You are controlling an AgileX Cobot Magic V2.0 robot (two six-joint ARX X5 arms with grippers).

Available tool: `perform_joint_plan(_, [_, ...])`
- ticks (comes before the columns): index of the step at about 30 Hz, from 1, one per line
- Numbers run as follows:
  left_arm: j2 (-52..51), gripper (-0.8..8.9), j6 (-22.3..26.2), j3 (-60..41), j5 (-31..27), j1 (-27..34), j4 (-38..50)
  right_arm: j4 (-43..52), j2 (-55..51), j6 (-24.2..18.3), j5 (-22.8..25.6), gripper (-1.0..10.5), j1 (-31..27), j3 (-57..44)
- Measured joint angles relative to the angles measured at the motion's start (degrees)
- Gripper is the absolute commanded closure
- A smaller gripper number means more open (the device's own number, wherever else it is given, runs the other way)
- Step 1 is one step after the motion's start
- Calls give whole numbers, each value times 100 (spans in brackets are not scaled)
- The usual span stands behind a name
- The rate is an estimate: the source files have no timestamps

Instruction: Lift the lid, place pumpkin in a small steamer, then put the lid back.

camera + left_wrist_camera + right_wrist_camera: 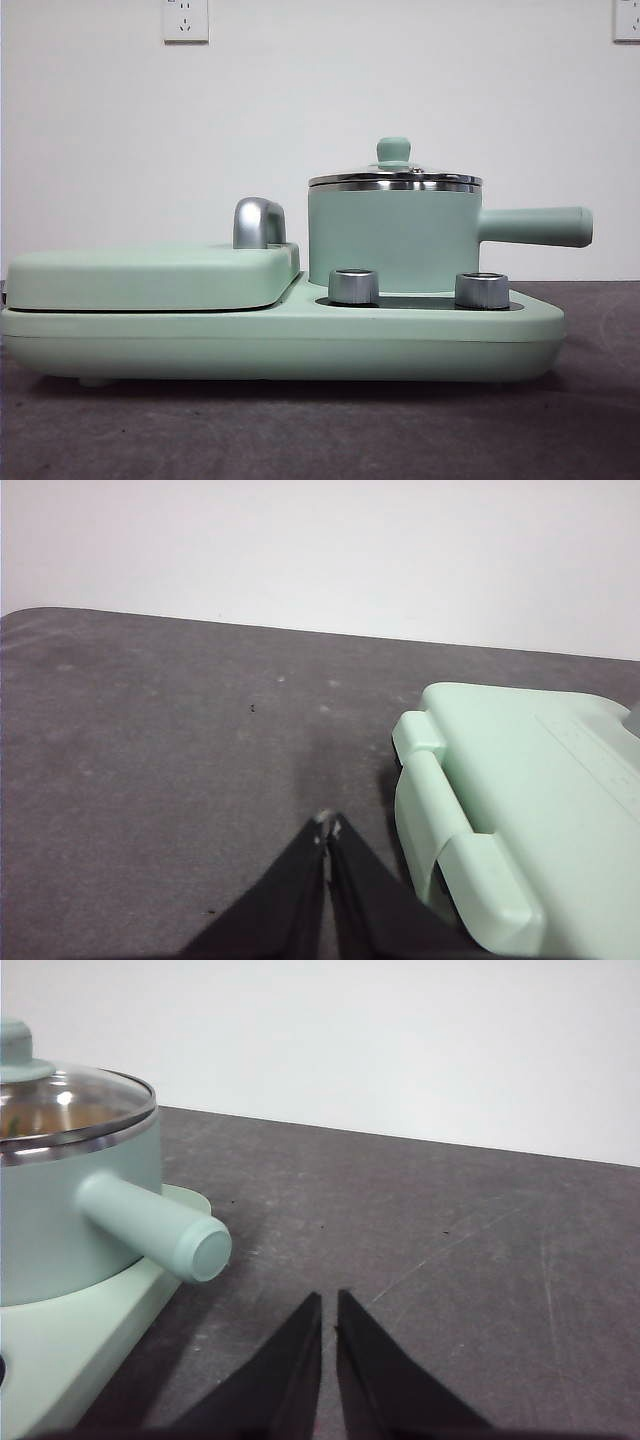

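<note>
The small steamer (392, 240), a mint-green pot with a long side handle (535, 226), stands on the right half of the cooker base. The glass lid (394, 178) with its mint knob rests on the pot's rim. In the right wrist view the lid (70, 1100) shows a dim yellow-orange shape with a bit of green under the glass, apparently the pumpkin (25, 1125). My right gripper (329, 1302) is shut and holds nothing, hovering over the table to the handle's side. My left gripper (327, 826) is shut and holds nothing, beside the griddle end of the unit. Neither gripper appears in the front view.
A flat mint-green griddle cover (150, 275) with a steel handle (258, 222) fills the left half of the base (280, 345). Two steel dials (353, 286) (481, 290) stand in front of the pot. Dark grey table (150, 740) lies around the unit.
</note>
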Motion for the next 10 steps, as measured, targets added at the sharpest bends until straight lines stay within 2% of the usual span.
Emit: perform_joint_plan(10, [0,807,0,0,0,0,0,0,0,0,0,922,0,0])
